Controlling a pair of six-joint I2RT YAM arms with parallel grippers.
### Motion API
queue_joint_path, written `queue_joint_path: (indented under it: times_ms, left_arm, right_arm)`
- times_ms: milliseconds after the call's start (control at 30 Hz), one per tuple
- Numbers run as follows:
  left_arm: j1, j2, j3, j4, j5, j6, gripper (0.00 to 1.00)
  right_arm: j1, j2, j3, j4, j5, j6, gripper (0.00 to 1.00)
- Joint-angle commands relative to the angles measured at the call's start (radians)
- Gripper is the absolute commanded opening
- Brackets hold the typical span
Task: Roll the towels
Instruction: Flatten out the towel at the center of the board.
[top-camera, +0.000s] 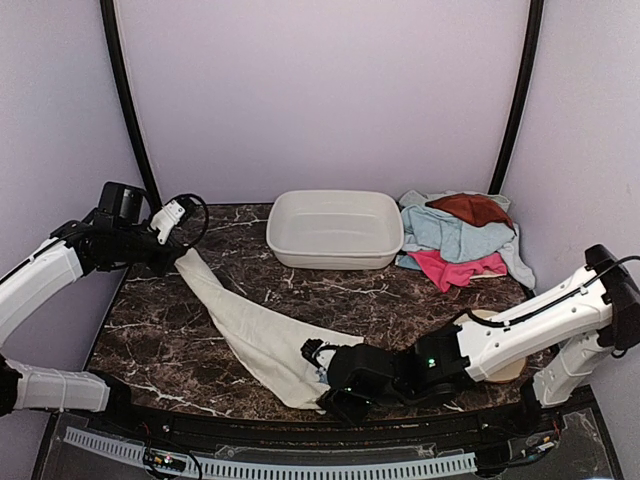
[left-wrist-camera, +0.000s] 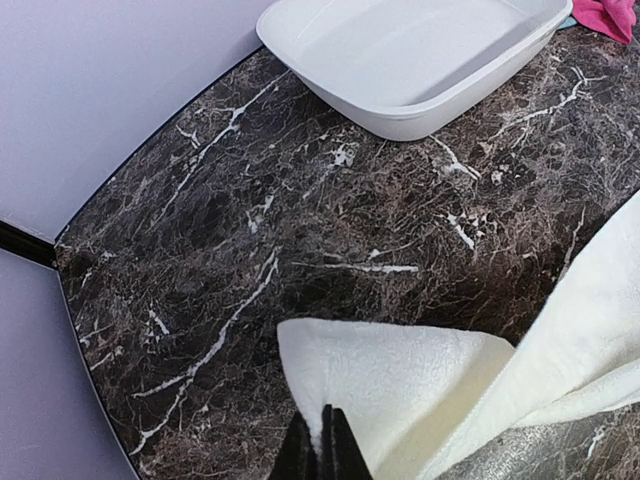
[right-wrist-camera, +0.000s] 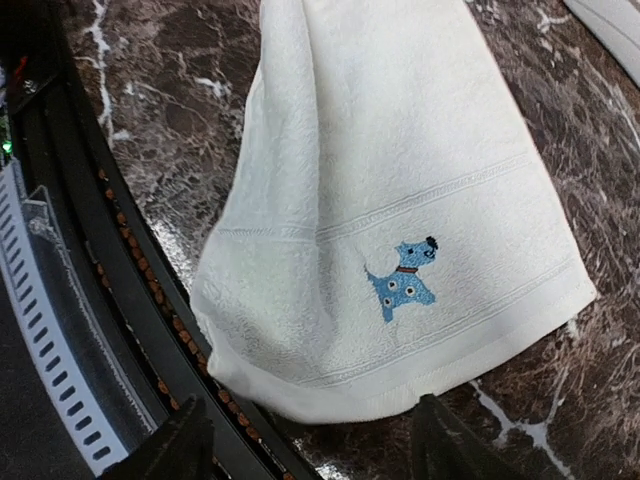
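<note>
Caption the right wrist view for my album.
Open fingers over the cream towel's end, blue dog facing up, on dark marble table.

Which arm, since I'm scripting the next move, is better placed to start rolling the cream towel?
Probably right: the right gripper is open at the near, dog-embroidered end of the cream towel, free to start; the left gripper is pinching the far corner.

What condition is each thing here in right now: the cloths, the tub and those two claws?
Cream-white towel with a blue dog mark, unrolled, stretched out diagonally.
White rectangular plastic basin, upright, empty.
Heap of light blue, rust-brown and pink towels, crumpled, unrolled.
Left gripper, shut on the cream-white towel's far corner.
Right gripper, open, over that towel's near end.
</note>
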Motion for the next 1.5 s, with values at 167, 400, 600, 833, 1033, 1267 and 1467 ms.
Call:
queue_joint_path:
  times_ms: [167, 400, 600, 833, 1033, 1267, 1467]
  left_arm:
    - [0.004, -0.046, -0.029, -0.076, -0.013, -0.021, 0.0]
    - [0.004, -0.041, -0.024, -0.075, -0.021, -0.031, 0.0]
    - [0.005, -0.048, -0.027, -0.077, -0.034, -0.023, 0.0]
    - [0.005, -0.052, -0.028, -0.086, -0.035, -0.019, 0.0]
    - [0.006, -0.053, -0.034, -0.09, -0.044, -0.017, 0.0]
    - [0.006, -0.068, -0.027, -0.082, -0.137, 0.02, 0.0]
    - [0.006, -0.092, -0.005, -0.028, -0.219, 0.061, 0.0]
  right_arm:
    - [-0.291, -0.226, -0.052, 0.019, -0.101, 0.012, 0.72]
    - [-0.369, 0.018, 0.03, -0.048, -0.149, 0.024, 0.67]
    - [-0.399, 0.182, 0.086, -0.046, -0.193, 0.057, 0.6]
    - [-0.412, 0.286, 0.171, -0.098, -0.2, 0.05, 0.56]
    - [-0.426, 0.309, 0.207, -0.106, -0.198, 0.047, 0.3]
    - [-0.436, 0.257, 0.255, -0.133, -0.078, 0.028, 0.0]
    - [-0.458, 0.15, 0.301, -0.139, 0.04, -0.043, 0.0]
